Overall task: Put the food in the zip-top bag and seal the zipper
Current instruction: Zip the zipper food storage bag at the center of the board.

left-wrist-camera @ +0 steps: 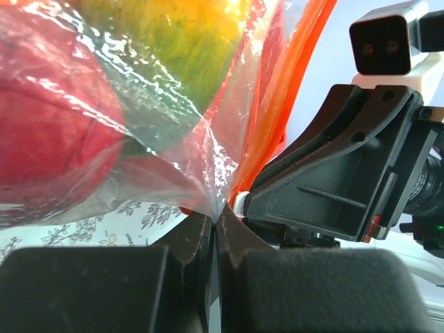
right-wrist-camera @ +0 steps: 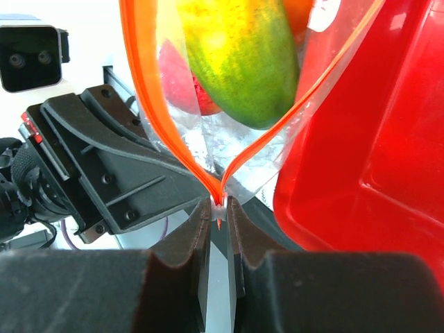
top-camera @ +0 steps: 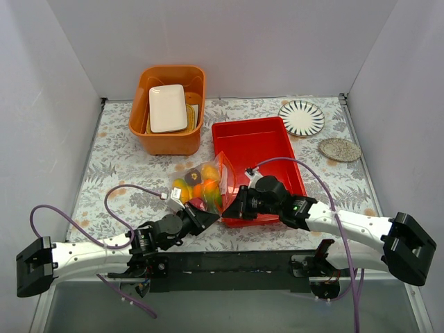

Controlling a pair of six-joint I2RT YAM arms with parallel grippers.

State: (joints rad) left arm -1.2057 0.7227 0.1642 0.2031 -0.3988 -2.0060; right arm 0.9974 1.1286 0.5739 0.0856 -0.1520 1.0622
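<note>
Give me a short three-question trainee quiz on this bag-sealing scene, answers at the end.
1. True or false: the zipper is sealed all along.
2. The right pincer is shut on: A the red tray, B the zipper's end, C a mango?
3. Fill in: the white dish lies in the orange ___.
Key: 1 false; 2 B; 3 bin.

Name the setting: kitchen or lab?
Probably a lab test cell: plain white walls box in a floral-cloth table, robot arms bolted at its edge, toy fruit in a zip-top bag.
</note>
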